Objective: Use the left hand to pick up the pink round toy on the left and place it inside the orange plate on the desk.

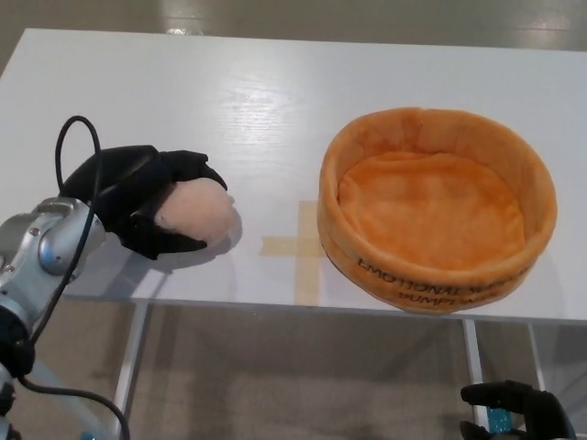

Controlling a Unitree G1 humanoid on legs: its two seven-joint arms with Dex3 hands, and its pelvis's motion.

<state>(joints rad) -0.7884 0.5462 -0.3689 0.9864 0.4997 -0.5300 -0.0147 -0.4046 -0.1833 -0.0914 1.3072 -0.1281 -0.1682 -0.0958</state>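
The pink round toy (197, 214) lies on the white desk (275, 101) at the left, near the front edge. My left hand (142, 202) is wrapped around it from the left: fingers curl over its top and the thumb presses in below its front. Most of the toy's left side is hidden by the hand. The orange plate (438, 206), a soft round bowl with a raised rim, stands empty to the right of the toy. Low at the bottom right, below the desk, only part of my right hand (514, 408) shows.
A tan tape cross (303, 249) marks the desk between toy and plate. The desk's front edge runs just below both. A black cable (69, 160) loops over my left wrist. Floor shows beneath the desk.
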